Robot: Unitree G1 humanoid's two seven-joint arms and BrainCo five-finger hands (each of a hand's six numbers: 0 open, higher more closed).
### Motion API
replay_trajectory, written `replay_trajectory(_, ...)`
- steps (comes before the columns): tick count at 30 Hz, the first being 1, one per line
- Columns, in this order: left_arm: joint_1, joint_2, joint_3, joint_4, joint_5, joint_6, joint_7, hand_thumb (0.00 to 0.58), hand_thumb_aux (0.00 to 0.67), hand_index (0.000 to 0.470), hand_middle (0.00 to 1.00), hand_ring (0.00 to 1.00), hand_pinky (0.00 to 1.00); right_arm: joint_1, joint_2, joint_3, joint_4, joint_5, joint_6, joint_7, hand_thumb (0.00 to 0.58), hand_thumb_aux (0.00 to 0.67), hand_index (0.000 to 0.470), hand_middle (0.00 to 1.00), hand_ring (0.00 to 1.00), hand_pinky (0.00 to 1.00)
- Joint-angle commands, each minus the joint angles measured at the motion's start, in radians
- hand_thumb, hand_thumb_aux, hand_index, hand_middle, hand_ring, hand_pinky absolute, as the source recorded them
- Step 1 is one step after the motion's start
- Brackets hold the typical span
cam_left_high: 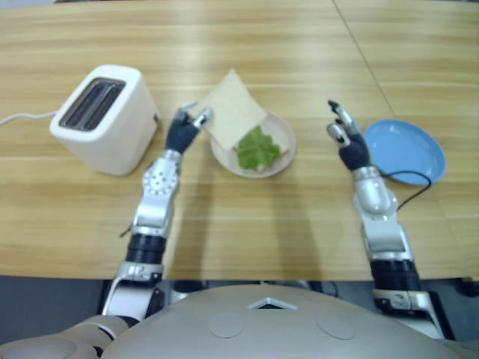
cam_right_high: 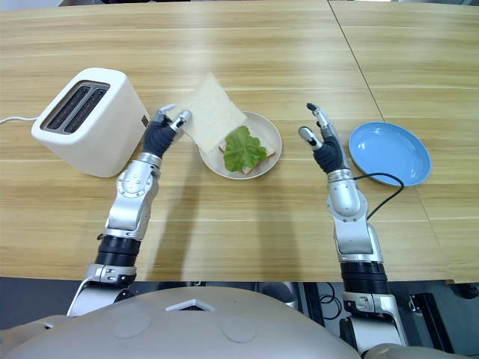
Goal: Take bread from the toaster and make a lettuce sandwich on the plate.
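Note:
A white toaster (cam_left_high: 101, 118) stands at the left of the wooden table, its slots dark. My left hand (cam_left_high: 185, 129) is shut on a slice of white bread (cam_left_high: 230, 109), held tilted above the left rim of a beige plate (cam_left_high: 284, 132). On that plate lies a lettuce leaf (cam_left_high: 258, 147) over another slice of bread, whose edge peeks out beneath it. To the right of the plate my right hand (cam_left_high: 346, 138) stands raised and open, holding nothing.
A blue plate (cam_left_high: 406, 150) lies at the right, just beyond my right hand, with a black cable (cam_left_high: 410, 187) curling by its near edge. The toaster's white cord (cam_left_high: 22, 117) runs off to the left. A seam (cam_left_high: 367, 63) divides the tabletops.

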Motion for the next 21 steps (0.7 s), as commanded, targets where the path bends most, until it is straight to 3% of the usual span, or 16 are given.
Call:
replay_trajectory(1,-0.048,-0.037,0.025,0.137,-0.061,-0.031,-0.038,0.580,0.670,0.460,1.00,1.00,1.00,0.010,-0.003,-0.020,0.030,0.008,-0.009,-0.012,0.000,0.000,0.000,0.00,0.00,0.00)
replay_trajectory(12,-0.204,-0.061,0.048,0.464,-0.027,-0.128,-0.002,0.580,0.670,0.460,1.00,1.00,1.00,0.002,-0.001,0.003,0.058,-0.013,-0.020,-0.016,0.000,0.000,0.000,0.00,0.00,0.00)
replay_trajectory(21,-0.260,-0.054,-0.019,0.519,0.086,-0.151,0.057,0.580,0.670,0.460,1.00,1.00,1.00,0.001,-0.005,0.022,0.065,-0.027,-0.022,-0.021,0.000,0.000,0.000,0.00,0.00,0.00)
